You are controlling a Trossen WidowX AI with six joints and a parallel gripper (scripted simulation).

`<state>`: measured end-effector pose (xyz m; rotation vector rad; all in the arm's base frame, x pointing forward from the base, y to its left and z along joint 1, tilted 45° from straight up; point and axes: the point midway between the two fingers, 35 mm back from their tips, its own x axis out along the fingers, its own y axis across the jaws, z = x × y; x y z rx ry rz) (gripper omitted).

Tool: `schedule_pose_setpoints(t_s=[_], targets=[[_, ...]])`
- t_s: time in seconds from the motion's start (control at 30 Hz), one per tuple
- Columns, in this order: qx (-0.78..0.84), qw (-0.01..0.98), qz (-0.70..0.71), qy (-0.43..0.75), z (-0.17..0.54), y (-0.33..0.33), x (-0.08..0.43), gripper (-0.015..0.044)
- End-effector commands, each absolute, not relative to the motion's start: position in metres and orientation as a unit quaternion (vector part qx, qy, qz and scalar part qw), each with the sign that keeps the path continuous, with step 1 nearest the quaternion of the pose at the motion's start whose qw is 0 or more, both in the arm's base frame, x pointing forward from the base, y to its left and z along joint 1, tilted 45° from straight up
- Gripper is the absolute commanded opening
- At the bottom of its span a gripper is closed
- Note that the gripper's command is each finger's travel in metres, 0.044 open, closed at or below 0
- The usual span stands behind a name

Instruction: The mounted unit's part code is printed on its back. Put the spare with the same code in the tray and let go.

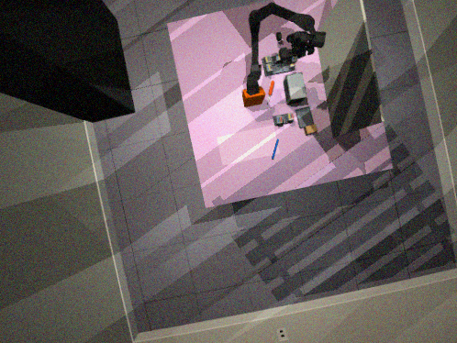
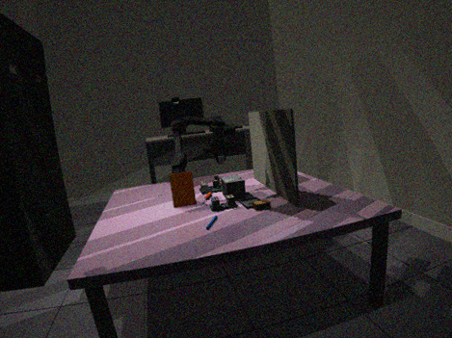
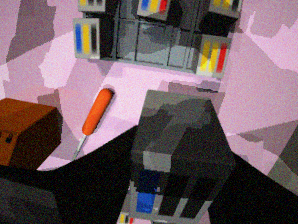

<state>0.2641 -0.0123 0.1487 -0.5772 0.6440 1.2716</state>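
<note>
Wrist view, left to right. At far left sits an orange box; beside it lies an orange screwdriver on the pink table. Above the centre we see a grey rack holding five spares, each marked with coloured stripes: yellow-black, blue-yellow-red, yellow-black, blue-yellow-black and yellow-yellow-red. One rack slot near the middle looks vacant. At lower centre the gripper is clamped on a spare block, lifted above the rack; we see a blue stripe on its face, the rest being shadowed.

In the top view the gripper hangs over the rack's far end, with the grey mounted unit to the right and the flat tray beyond it.

We judge the step in hand to be the carry. The next move calls for swinging the block over the unit to the tray, lowering it and opening the fingers. Whether its code matches, we cannot tell.
</note>
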Motion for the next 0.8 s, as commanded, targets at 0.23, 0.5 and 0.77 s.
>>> schedule_pose_setpoints(t_s=[0.23,0.5,0.77], targets=[[-0.262,0.720,0.567,0.302,0.125,-0.057,0.289,0.0000],[-0.251,0.725,0.558,0.316,0.100,-0.092,0.300,0.0000],[-0.250,0.726,0.556,0.318,0.074,-0.124,0.308,0.0000]])
